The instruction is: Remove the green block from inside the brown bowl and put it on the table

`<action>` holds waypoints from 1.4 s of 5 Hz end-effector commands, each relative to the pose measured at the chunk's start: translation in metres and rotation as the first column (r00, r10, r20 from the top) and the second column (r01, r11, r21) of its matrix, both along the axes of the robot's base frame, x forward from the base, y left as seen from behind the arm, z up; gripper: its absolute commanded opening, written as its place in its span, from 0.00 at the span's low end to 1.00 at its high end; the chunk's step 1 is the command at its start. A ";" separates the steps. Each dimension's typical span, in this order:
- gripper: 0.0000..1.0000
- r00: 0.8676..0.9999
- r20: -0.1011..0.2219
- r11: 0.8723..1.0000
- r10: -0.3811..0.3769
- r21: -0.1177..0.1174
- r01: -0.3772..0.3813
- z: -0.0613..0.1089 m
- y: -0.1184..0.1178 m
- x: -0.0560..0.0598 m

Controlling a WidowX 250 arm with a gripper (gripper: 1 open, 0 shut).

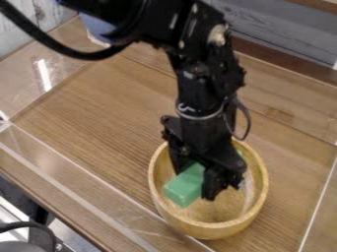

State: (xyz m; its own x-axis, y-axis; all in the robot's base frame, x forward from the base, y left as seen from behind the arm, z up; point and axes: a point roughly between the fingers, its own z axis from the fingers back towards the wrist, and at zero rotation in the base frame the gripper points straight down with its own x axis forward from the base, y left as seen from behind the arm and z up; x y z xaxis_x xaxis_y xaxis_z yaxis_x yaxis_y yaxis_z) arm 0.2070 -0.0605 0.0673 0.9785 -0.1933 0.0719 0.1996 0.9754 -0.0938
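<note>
Camera view: I've got the jaws closed on the green block; likely light, rigid, best pinched mid-length.

One robot arm, one brown bowl, one green block, one table.
</note>
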 end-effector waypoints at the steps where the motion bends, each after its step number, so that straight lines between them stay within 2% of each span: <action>1: 0.00 0.998 0.058 0.999 0.032 -0.008 -0.032 0.027 0.004 0.012; 3: 0.00 0.997 0.070 1.000 0.015 0.001 -0.015 0.035 0.002 0.021; 7: 0.00 0.997 0.080 0.999 -0.011 0.033 0.009 0.035 0.005 0.048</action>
State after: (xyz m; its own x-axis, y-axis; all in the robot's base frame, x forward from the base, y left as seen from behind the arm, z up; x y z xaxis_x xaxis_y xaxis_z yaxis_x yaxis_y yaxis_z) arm 0.2447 -0.0568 0.0891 0.9743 -0.2071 0.0890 0.2121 0.9759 -0.0511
